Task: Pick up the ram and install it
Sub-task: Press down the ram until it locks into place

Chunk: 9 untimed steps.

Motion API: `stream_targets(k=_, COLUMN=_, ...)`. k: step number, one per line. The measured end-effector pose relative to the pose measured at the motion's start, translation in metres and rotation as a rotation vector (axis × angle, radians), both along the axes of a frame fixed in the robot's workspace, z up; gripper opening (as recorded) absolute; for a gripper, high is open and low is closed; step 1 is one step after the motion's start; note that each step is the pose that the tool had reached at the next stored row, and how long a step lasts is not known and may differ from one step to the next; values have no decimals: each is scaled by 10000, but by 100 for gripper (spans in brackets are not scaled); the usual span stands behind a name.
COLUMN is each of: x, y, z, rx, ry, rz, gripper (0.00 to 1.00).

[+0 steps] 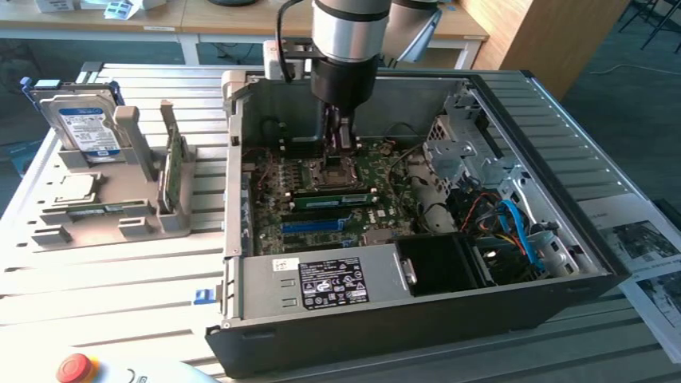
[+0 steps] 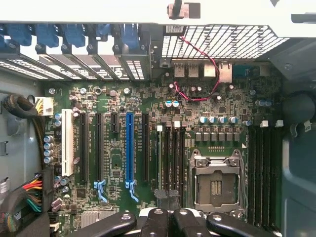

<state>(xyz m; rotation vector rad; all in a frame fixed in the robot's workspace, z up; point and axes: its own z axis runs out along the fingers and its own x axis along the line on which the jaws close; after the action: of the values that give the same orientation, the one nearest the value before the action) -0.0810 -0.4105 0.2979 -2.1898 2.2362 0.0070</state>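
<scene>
Black fingers [image 2: 168,219] pressed together, holding nothing visible, hover over the motherboard [image 2: 148,123] beside a seated ram [image 1: 332,199].

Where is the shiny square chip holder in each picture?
Exterior view: the socket is mid-board in the case, right under the tool.
Wrist view: the socket lies between two banks of black slots, close to the tool.
Shared landmark: the long blue slot.

Slatted metal table [image 1: 127,279] carries open computer case [image 1: 426,319]; grey parts holder [image 1: 101,215]; papers [image 1: 649,247].
</scene>
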Motion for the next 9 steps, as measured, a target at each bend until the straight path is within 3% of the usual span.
stream_targets(k=9, x=1, y=0, z=100, rx=-1, ry=47, rz=0, gripper=10)
